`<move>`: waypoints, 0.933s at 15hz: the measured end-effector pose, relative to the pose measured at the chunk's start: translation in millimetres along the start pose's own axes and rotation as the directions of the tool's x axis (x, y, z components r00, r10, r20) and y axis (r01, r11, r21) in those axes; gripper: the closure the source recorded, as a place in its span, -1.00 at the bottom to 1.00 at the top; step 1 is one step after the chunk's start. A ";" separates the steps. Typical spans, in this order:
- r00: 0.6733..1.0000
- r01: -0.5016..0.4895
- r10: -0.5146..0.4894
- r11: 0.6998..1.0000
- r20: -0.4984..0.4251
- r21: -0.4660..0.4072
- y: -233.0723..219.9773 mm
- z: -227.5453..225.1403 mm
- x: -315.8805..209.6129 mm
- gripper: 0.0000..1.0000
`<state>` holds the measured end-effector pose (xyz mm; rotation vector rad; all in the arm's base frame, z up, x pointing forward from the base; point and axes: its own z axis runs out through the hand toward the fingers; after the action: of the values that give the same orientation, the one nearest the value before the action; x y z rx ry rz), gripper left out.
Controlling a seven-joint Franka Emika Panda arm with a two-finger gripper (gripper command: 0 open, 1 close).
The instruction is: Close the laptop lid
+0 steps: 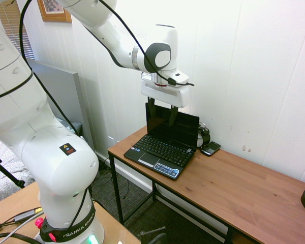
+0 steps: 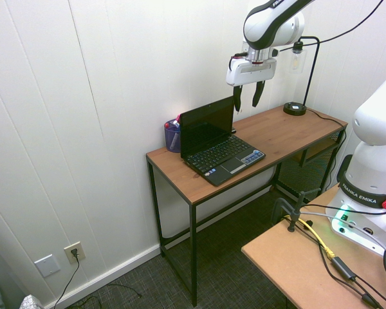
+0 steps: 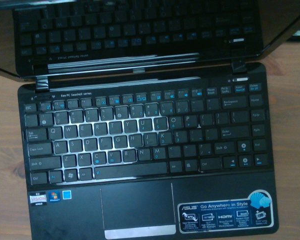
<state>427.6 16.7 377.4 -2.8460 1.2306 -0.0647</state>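
Laptop [image 1: 162, 150] open on the wooden counter [image 1: 234, 175], laptop lid [image 1: 174, 124] upright, keyboard exposed. Your hand [image 2: 247, 107] hangs above the counter near the lid, two dark fingers spread wide, nothing between them. Pen cup [image 2: 173, 137] just behind the lid; black phone [image 1: 211, 148] beside the laptop; lamp [image 2: 294, 108] well apart.

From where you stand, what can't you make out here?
- First exterior view: the outer shell of the laptop lid faces away.
- Second exterior view: the contents of the blue holder, too small and partly behind the lid.
- Wrist view: the top edge of the lid, cut off by the picture's edge.
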 end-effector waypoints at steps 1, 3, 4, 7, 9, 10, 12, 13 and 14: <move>1.000 -0.002 0.002 1.000 0.000 -0.003 0.2 0.4 0.0 -1.00; 1.000 -0.005 0.005 1.000 -0.029 -0.017 -2.8 -1.1 -1.0 -1.00; 0.999 -0.012 0.011 1.000 -0.052 -0.020 -7.3 -5.1 -1.5 -1.00; 0.994 -0.013 0.013 1.000 -0.113 0.003 -36.6 -26.4 1.1 1.00; 0.989 0.000 0.004 1.000 -0.148 0.022 -66.4 -36.2 10.0 1.00; 0.987 0.005 -0.001 1.000 -0.160 0.023 -81.9 -37.0 16.2 1.00; 0.987 0.014 -0.010 1.000 -0.159 0.025 -115.3 -29.4 29.1 1.00; 0.988 0.021 -0.016 0.999 -0.152 0.031 -131.9 -24.3 35.5 1.00; 0.989 0.027 -0.021 0.999 -0.144 0.039 -147.5 -18.9 41.9 1.00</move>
<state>562.5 86.7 405.2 -2.8651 1.2041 -0.2974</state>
